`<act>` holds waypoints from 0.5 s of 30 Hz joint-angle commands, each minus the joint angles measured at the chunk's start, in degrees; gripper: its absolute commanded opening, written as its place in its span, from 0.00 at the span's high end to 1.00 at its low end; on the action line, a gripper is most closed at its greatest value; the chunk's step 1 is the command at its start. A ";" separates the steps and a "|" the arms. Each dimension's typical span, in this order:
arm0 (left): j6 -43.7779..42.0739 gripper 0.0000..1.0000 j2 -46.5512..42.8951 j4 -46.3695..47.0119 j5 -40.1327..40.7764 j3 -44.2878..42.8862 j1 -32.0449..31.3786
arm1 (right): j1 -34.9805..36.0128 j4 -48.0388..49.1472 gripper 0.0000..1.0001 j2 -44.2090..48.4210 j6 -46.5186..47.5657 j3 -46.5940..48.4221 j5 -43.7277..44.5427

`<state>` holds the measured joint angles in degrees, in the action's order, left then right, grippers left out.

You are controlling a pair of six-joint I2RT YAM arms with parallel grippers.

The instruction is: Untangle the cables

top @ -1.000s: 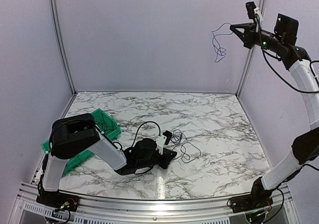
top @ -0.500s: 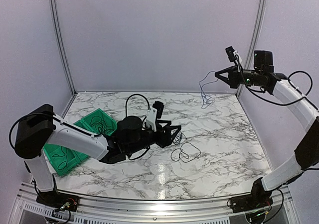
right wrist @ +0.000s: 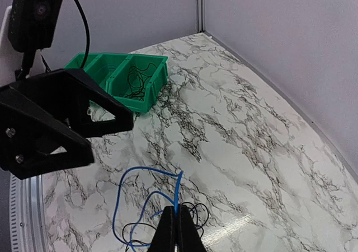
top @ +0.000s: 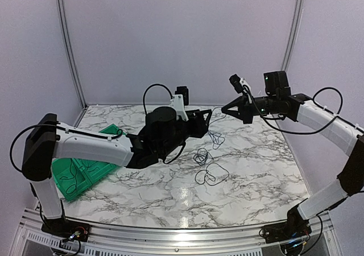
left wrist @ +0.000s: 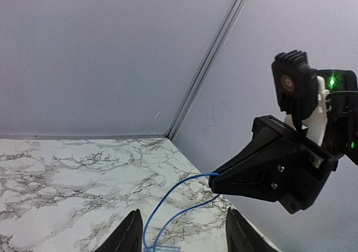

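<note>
A thin blue cable [right wrist: 120,190] hangs in loops from my right gripper [right wrist: 178,214], which is shut on it above the table's middle. In the top view the blue cable [top: 216,134] dangles down toward loose black cables [top: 207,174] lying on the marble. My left gripper [top: 207,119] is raised and open, its tips just left of the right gripper [top: 223,110]. In the left wrist view the blue cable [left wrist: 174,198] runs down between my open left gripper's [left wrist: 183,235] fingers, and I cannot see it touching either finger. More black cables [right wrist: 197,213] show under the right fingers.
A green bin [top: 85,166] with compartments sits at the table's left edge, with black wires inside; it also shows in the right wrist view as the green bin [right wrist: 120,75]. Purple walls and a metal corner post [left wrist: 212,56] close in the back and right sides.
My right arm came down from high at the back right to mid-table with the blue cable still in it. My left gripper rose off the table, opened and moved toward the right gripper.
</note>
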<state>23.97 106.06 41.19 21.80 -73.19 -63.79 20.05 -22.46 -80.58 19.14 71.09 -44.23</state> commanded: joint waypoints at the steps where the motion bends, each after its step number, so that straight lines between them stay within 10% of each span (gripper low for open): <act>1: 4.14 0.51 3.85 -4.45 4.17 -2.38 0.95 | 2.14 1.49 1.00 -0.99 -0.79 1.44 -1.23; 15: 5.63 0.58 9.35 -4.45 2.49 -6.46 1.81 | 2.62 1.43 1.00 -0.77 -2.13 1.34 -4.94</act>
<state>27.83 113.73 36.91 23.07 -77.69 -62.72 22.20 -21.74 -81.19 17.58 71.09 -46.30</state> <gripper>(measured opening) 0.435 0.021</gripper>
